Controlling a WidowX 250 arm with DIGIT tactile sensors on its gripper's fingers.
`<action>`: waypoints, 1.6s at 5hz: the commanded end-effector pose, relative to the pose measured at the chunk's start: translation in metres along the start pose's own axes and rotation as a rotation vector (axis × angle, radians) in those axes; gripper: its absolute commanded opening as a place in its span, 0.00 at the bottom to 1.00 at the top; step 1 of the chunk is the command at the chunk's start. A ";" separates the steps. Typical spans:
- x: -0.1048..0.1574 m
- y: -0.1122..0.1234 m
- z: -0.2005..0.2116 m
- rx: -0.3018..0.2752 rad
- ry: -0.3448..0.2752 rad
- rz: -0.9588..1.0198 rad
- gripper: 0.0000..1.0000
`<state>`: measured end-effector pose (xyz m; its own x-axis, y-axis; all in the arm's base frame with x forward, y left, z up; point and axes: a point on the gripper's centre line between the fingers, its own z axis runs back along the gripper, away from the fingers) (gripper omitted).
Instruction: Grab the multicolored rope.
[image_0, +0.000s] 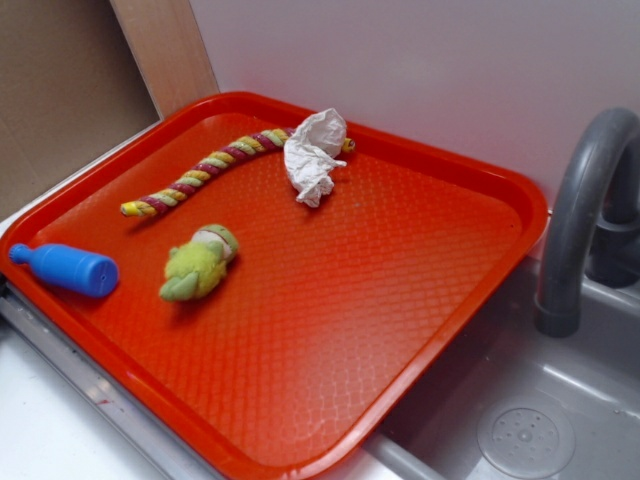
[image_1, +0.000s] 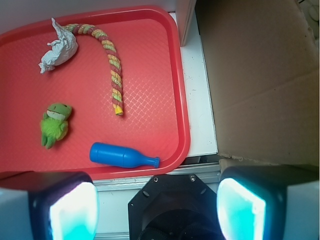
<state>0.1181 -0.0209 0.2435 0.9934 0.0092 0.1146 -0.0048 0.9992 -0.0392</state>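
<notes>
The multicolored rope (image_0: 205, 170) (image_1: 112, 67), twisted in yellow, maroon and pale green, lies curved along the back left of the red tray (image_0: 400, 330) (image_1: 155, 60). One end is tucked under a crumpled white tissue (image_0: 313, 155) (image_1: 59, 50). In the wrist view my gripper (image_1: 157, 207) is open, high above the tray's near edge, with nothing between its two glowing pads (image_1: 75, 210). The gripper does not show in the exterior view.
A green plush toy (image_0: 200, 265) (image_1: 55, 124) and a blue toy bottle (image_0: 68, 268) (image_1: 122, 156) lie on the tray. A grey sink (image_0: 520, 420) with a faucet (image_0: 580, 220) sits to the right. Cardboard (image_1: 260, 75) and a wooden panel (image_0: 160, 50) flank the tray.
</notes>
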 end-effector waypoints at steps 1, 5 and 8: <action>0.000 0.000 0.000 0.000 0.000 0.000 1.00; 0.097 -0.050 -0.080 -0.064 -0.076 -0.169 1.00; 0.135 -0.078 -0.186 -0.108 0.126 -0.211 1.00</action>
<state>0.2693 -0.0997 0.0636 0.9778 -0.2030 -0.0528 0.1950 0.9725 -0.1270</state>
